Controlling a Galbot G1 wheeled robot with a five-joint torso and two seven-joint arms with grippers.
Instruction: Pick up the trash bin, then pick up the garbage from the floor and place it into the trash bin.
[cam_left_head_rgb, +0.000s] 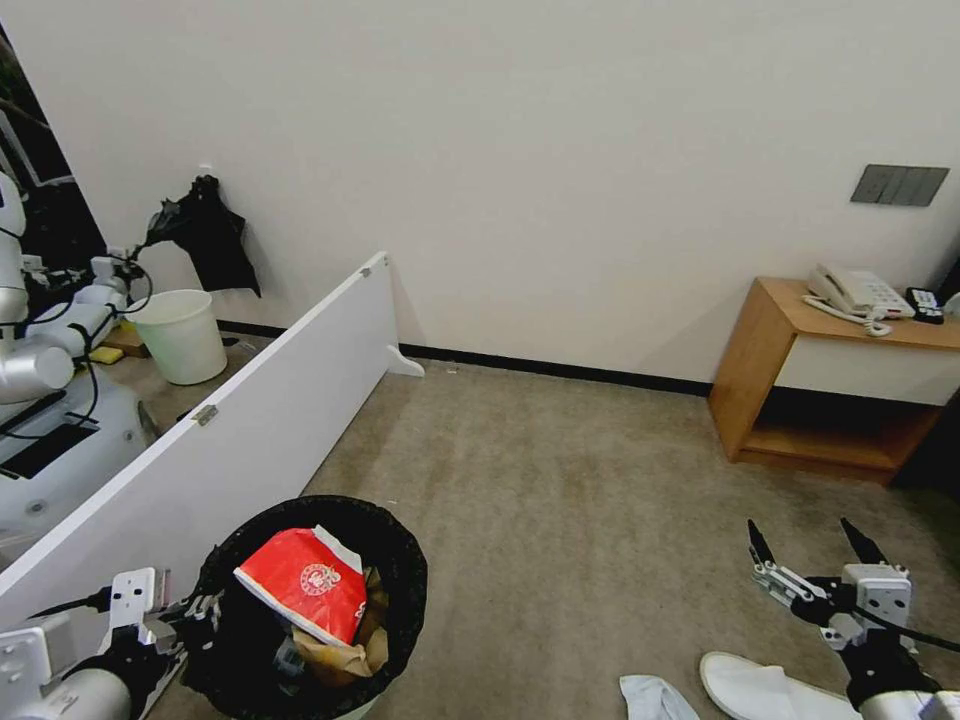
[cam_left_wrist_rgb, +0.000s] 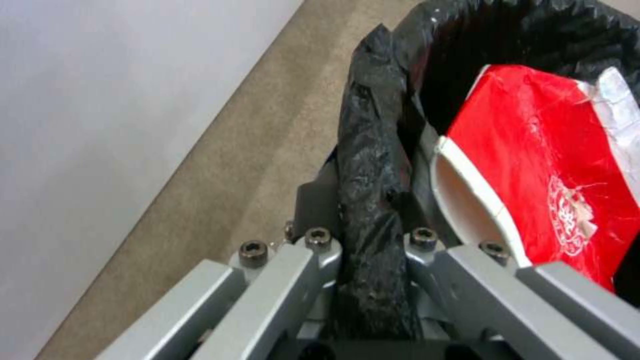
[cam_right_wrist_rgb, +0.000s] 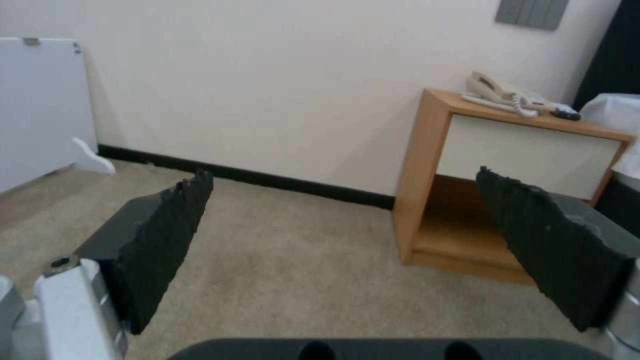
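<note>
The trash bin (cam_left_head_rgb: 400, 560), lined with a black bag, is at the lower left of the head view. My left gripper (cam_left_head_rgb: 200, 612) is shut on its near rim; in the left wrist view the bag-covered rim (cam_left_wrist_rgb: 370, 200) is pinched between the fingers. Inside lie a red-white packet (cam_left_head_rgb: 305, 585) (cam_left_wrist_rgb: 553, 170) and a crumpled brown paper bag (cam_left_head_rgb: 345, 655). My right gripper (cam_left_head_rgb: 812, 548) (cam_right_wrist_rgb: 343, 177) hangs open and empty above the floor (cam_left_head_rgb: 560, 500) at the lower right. Just below it lie a white slipper (cam_left_head_rgb: 765, 688) and a pale tissue (cam_left_head_rgb: 655, 698).
A white partition board (cam_left_head_rgb: 250, 400) runs along the left beside the bin. Beyond it stand a pale unlined bucket (cam_left_head_rgb: 185, 335) and another robot (cam_left_head_rgb: 40, 400). A wooden nightstand (cam_left_head_rgb: 770, 370) (cam_right_wrist_rgb: 427, 190) with a telephone (cam_left_head_rgb: 855, 293) stands at the right wall. Open carpet lies ahead.
</note>
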